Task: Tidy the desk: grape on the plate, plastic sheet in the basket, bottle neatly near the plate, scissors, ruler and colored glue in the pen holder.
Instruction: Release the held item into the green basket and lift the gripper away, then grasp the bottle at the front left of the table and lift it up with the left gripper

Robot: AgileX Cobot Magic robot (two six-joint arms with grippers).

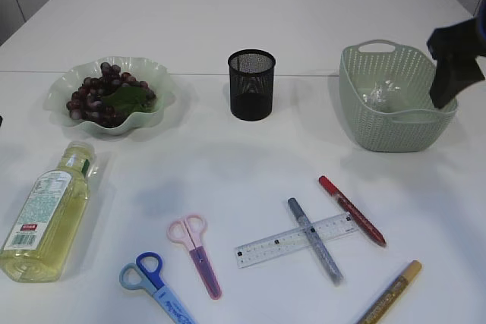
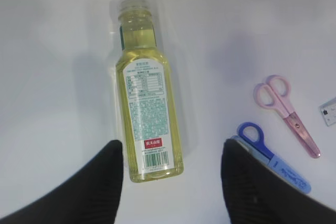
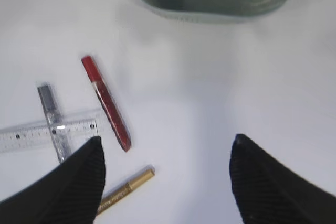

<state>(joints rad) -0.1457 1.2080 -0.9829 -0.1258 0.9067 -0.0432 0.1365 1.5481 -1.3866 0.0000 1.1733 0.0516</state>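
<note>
Blue scissors (image 1: 156, 284) are lying nearest us at the front edge of the table (image 1: 228, 157), with the pink scissors (image 1: 197, 252) just beside them. To their right we are seeing the ruler (image 1: 292, 240) with a grey glue pen (image 1: 315, 240) crossing on top of it, a red glue pen (image 1: 351, 210) near its far end, and a gold glue pen (image 1: 391, 292) at the front right.

We are noting the bottle (image 2: 147, 93) lying on its side at front left, cap pointing toward the plate (image 1: 57, 96), where the grapes (image 1: 106, 96) are already sitting. The pen holder (image 1: 251, 85) is standing upright mid-table, nothing visibly inside. A crumpled plastic sheet (image 1: 380, 95) is resting in the basket (image 1: 395, 123).

Our left gripper (image 2: 173, 182) is hovering over the bottle's base end with jaws spread wide, holding nothing; the base is lying between the two fingers in that view. Our right gripper (image 3: 168, 182) is also gaping wide and empty, above bare table between the basket and the pens.

Handling judgement: the bottle is looking full, so fairly heavy, with smooth plastic that may be slipping or rolling; we are favouring a grasp across the labelled body near mid-length. The ruler is thin, flat and stiff, hard to pinch off the table and pinned under the grey pen. The pens are light and likely to roll.
</note>
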